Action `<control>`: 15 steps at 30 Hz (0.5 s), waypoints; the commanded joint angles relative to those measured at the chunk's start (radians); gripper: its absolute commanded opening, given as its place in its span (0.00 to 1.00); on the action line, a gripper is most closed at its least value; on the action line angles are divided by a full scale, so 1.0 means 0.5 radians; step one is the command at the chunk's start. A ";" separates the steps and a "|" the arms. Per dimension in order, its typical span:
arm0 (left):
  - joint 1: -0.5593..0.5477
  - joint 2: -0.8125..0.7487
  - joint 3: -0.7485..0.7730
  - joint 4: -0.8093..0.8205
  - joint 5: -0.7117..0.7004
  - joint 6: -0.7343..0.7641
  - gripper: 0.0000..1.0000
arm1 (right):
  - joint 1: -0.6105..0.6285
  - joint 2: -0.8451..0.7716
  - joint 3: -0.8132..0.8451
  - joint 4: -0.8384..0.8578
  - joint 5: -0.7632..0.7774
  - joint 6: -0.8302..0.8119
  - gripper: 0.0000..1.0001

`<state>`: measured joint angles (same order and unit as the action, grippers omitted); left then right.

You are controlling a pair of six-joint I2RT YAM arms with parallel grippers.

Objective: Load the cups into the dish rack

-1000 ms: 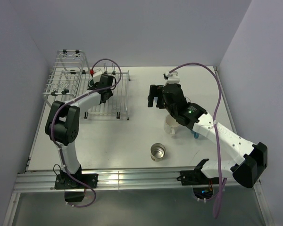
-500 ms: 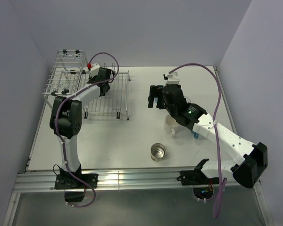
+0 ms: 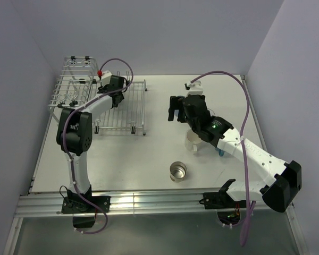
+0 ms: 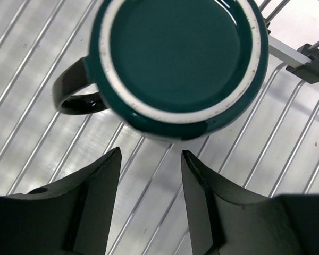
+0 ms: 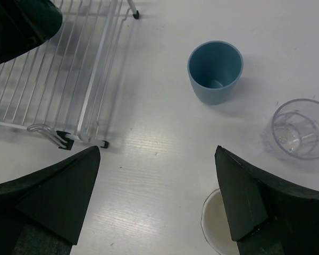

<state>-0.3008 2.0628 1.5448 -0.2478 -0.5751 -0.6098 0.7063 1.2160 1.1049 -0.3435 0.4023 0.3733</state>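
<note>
The dark teal mug (image 4: 175, 64) stands upside down on the dish rack's flat grid (image 4: 32, 106), its handle to the left. My left gripper (image 4: 151, 152) is open and empty just short of the mug, over the rack (image 3: 133, 106). My right gripper (image 5: 157, 149) is open and empty above the bare table. Beyond it stand the blue tumbler (image 5: 215, 71) and the clear glass (image 5: 297, 130), both upright. The cream mug (image 3: 194, 141) sits under the right wrist, its rim by the right finger (image 5: 218, 223). The steel cup (image 3: 177, 171) stands near the front.
The rack's taller basket (image 3: 80, 66) is at the back left. The rack's near corner and feet (image 5: 64, 139) lie left of my right gripper (image 3: 175, 109). A bit of blue (image 3: 221, 153) shows under the right forearm.
My left gripper has moved back and left over the rack, most of it in the first half second. The right arm has hardly moved.
</note>
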 commanded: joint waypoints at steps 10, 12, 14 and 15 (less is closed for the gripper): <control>-0.119 -0.465 -0.006 0.017 -0.019 0.038 0.61 | -0.204 0.292 0.250 -0.006 0.134 -0.188 0.93; -0.141 -0.551 0.000 -0.004 0.039 0.029 0.61 | -0.244 0.433 0.309 -0.003 0.088 -0.231 0.90; -0.156 -0.625 -0.028 -0.029 0.094 0.008 0.62 | -0.262 0.580 0.410 0.003 0.067 -0.298 0.86; -0.162 -0.707 -0.046 -0.032 0.122 0.002 0.61 | -0.274 0.635 0.450 -0.003 0.064 -0.314 0.81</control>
<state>-0.3729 1.8225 1.5105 -0.2615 -0.5533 -0.6044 0.5854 1.4700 1.2514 -0.3588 0.4362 0.2737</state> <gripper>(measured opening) 0.614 0.831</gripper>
